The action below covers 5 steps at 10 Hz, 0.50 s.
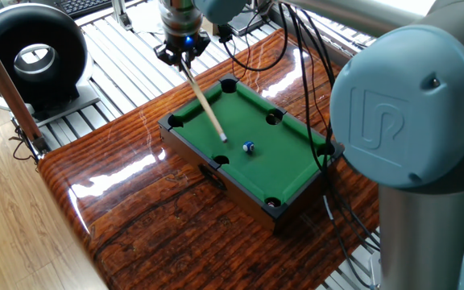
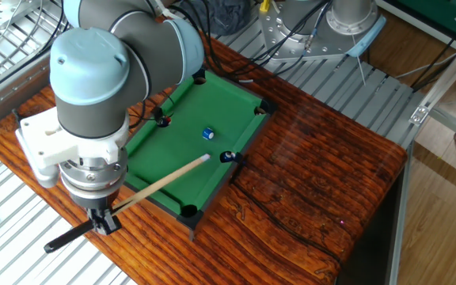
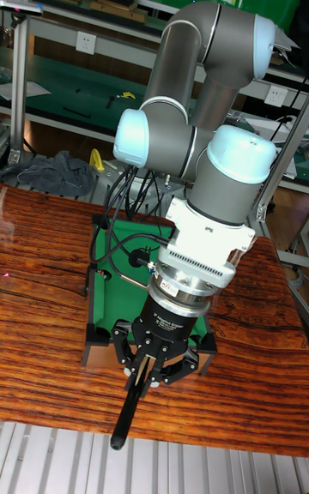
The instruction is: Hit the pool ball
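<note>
The end effector [image 1: 182,54], clamped on the cue stick [image 1: 204,101], held its tip just beside the pool ball [image 1: 248,147], which lay slightly off the stick's long axis on the mini pool table [image 1: 292,173].

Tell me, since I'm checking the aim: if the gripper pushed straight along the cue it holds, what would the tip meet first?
Probably bare felt, not the ball. The gripper holds the cue pointing just past the blue ball, toward a side pocket of the mini pool table; depth is unclear.
</note>
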Motion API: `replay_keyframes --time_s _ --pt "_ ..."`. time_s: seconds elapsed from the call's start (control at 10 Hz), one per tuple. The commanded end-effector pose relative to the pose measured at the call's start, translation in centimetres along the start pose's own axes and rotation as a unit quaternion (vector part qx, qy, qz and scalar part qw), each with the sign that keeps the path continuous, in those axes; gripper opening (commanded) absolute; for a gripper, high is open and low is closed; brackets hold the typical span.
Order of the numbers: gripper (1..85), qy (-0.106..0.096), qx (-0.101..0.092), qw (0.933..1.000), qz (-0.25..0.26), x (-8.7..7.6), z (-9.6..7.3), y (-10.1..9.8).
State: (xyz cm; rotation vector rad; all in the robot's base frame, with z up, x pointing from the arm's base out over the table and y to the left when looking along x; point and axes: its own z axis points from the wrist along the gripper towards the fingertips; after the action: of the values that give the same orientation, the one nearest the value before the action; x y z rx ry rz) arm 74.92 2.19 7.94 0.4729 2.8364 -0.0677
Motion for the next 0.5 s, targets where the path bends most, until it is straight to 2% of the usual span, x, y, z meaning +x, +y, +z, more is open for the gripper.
replay_keyframes --time_s 0.0,0.2,0.4 --pt "1.0 0.011 -0.019 0.9992 0.035 0.46 -0.26 0.84" --pt "1.0 0.014 -0.031 0.9984 0.046 0.61 -0.44 1.49" --pt "1.0 0.019 -0.032 0.9970 0.068 0.90 -0.64 1.68"
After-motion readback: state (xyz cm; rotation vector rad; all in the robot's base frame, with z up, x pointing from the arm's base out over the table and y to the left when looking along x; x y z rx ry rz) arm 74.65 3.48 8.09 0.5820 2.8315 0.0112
